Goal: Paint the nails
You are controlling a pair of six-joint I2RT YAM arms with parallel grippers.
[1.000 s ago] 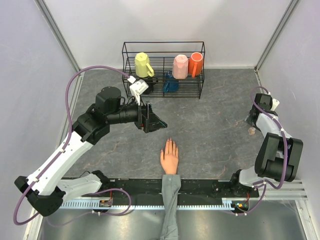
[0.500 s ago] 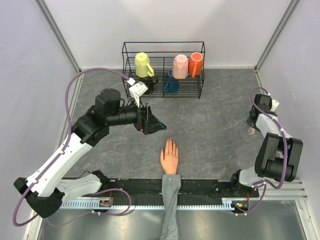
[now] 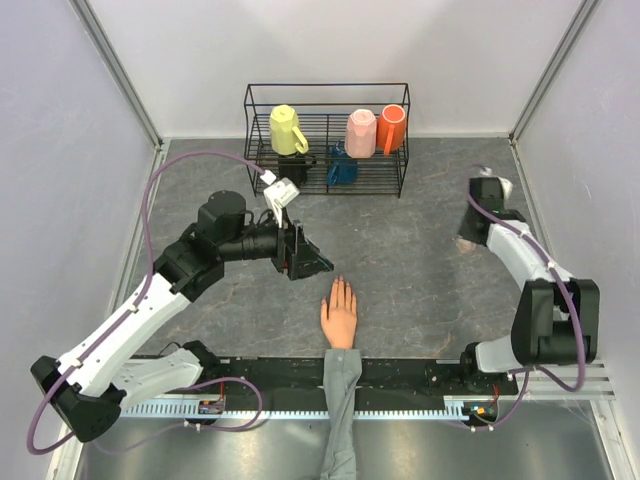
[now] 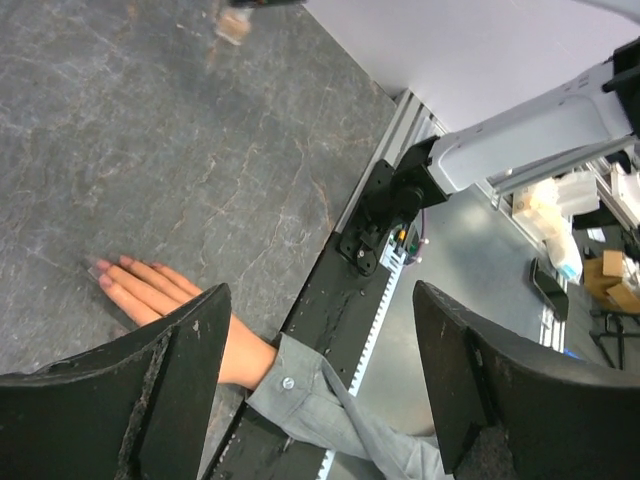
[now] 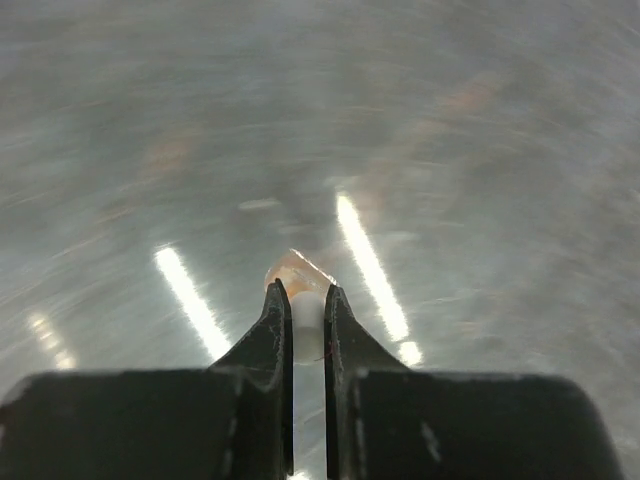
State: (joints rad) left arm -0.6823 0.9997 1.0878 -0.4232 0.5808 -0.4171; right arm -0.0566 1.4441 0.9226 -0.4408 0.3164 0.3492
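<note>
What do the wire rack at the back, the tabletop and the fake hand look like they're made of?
The rack: thin black rods, likely coated metal wire. The tabletop: grey with pale veins, somewhat glossy; stone or a stone-print sheet, can't tell which. The hand: smooth, uniform peach, dull sheen; probably moulded plastic or silicone.

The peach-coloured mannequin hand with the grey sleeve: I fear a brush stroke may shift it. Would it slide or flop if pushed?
Probably it would resist a light push: the peach-coloured mannequin hand lies palm down, flat on the grey stone-look table. Its fingers look moulded and stiff, held straight together. The grey sleeve looks like soft cloth, so it likely gives little anchoring.
</note>
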